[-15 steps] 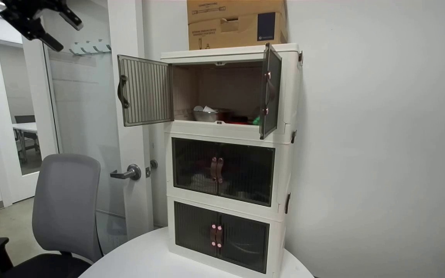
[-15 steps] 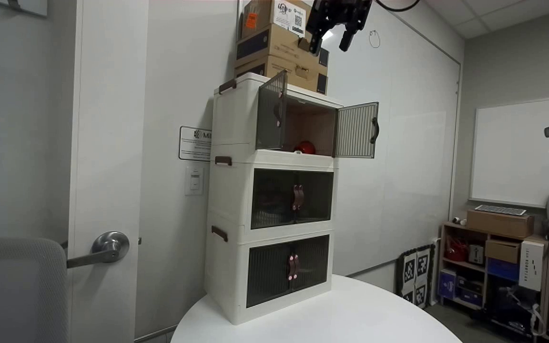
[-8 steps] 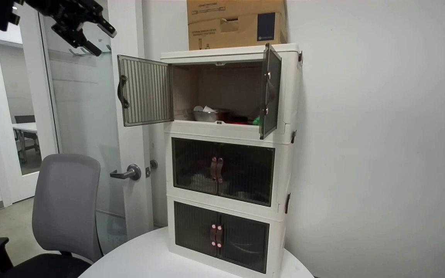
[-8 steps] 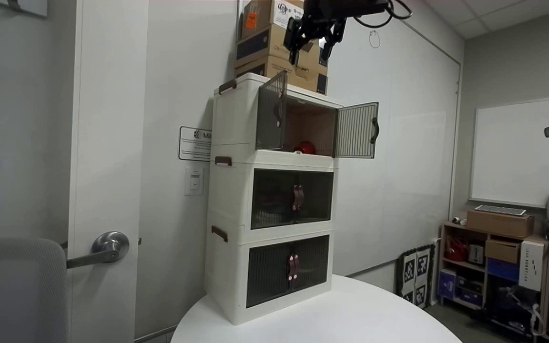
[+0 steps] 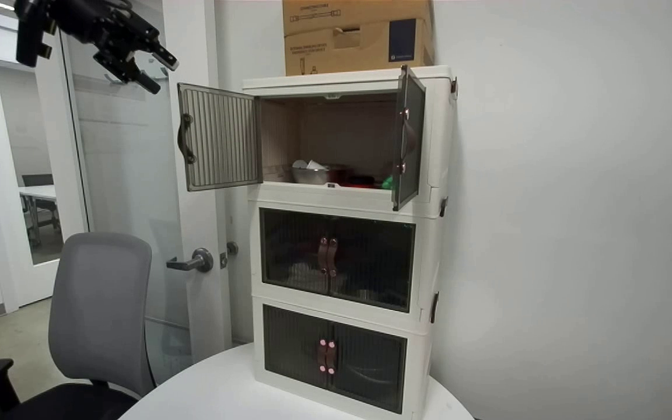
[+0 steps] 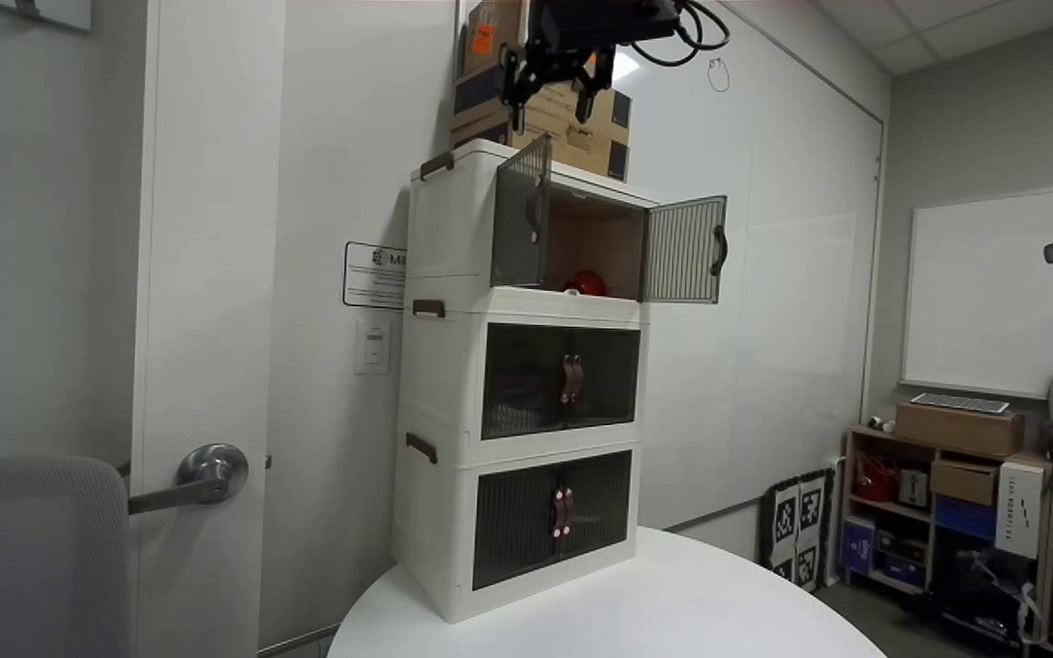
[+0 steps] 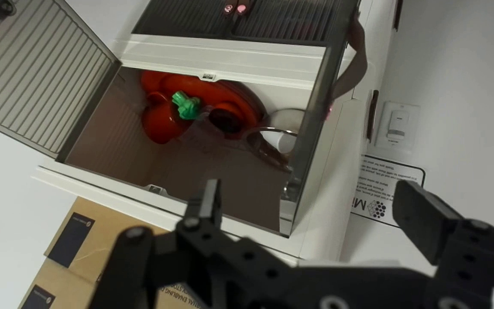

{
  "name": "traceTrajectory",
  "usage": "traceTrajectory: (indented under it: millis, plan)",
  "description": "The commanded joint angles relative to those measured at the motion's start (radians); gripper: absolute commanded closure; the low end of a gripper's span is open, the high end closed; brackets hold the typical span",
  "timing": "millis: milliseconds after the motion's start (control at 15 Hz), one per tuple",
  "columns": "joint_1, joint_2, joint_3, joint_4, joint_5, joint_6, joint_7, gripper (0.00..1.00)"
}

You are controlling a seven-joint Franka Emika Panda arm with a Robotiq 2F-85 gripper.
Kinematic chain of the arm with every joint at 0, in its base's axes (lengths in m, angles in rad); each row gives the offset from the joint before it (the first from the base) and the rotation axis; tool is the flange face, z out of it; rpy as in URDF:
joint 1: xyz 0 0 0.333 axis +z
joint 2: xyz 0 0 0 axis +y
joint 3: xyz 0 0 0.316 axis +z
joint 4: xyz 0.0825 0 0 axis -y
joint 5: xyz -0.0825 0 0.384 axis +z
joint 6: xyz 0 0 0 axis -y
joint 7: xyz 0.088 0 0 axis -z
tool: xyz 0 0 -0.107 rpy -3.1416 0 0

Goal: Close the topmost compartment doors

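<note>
Both topmost compartment doors stand swung open in both exterior views. The left door shows its ribbed inner face and also appears in an exterior view. The right door juts forward and also shows in an exterior view. The topmost compartment has a beige interior with a metal bowl and red items inside. My gripper is open and empty, in the air above and in front of the left door. In the wrist view my gripper straddles that door's upper corner area, apart from it.
Cardboard boxes stand on top of the cabinet. The middle-tier doors and bottom-tier doors are shut. A grey chair and a room door with a lever handle are at the left. The cabinet stands on a white round table.
My gripper has come in from the upper left toward the cabinet, moving right and down in an exterior view. It stays open. The compartment doors have not moved.
</note>
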Motion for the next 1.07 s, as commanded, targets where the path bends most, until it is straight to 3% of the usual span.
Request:
traceTrajectory:
  millis: [0, 867, 1000]
  plan:
    - [0.080, 0.073, -0.049, 0.106, -0.075, -0.073, 0.051, 0.00]
    - [0.160, 0.164, -0.134, 0.218, -0.092, -0.187, 0.051, 0.00]
    - [0.127, 0.187, -0.163, 0.221, -0.091, -0.159, 0.044, 0.00]
